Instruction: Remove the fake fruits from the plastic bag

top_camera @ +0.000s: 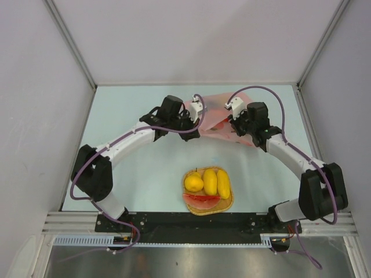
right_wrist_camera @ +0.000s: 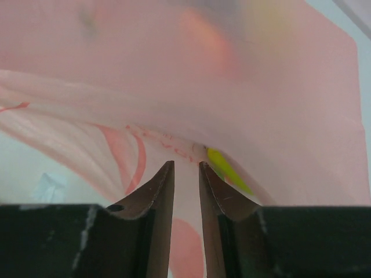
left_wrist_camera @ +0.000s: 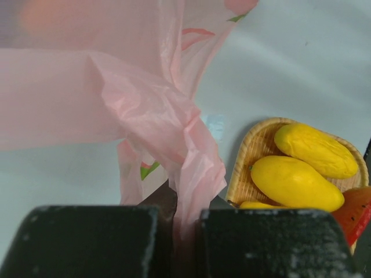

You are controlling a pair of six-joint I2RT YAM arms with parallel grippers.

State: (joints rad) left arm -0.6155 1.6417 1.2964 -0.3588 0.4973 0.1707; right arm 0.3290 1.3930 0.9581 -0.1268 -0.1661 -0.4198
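Fruits [top_camera: 210, 181] on tray [top_camera: 229, 202]: four; bag [top_camera: 217, 104]: one.

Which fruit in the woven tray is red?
The watermelon slice, at the near edge of the woven tray; beside it lie three yellow fruits.

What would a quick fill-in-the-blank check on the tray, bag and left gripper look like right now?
The woven tray holds a watermelon slice and ____ yellow fruits.
The plastic bag is ____ in colour.
The left gripper is shut on a fold of the ____.
Missing words: three; pink; bag.
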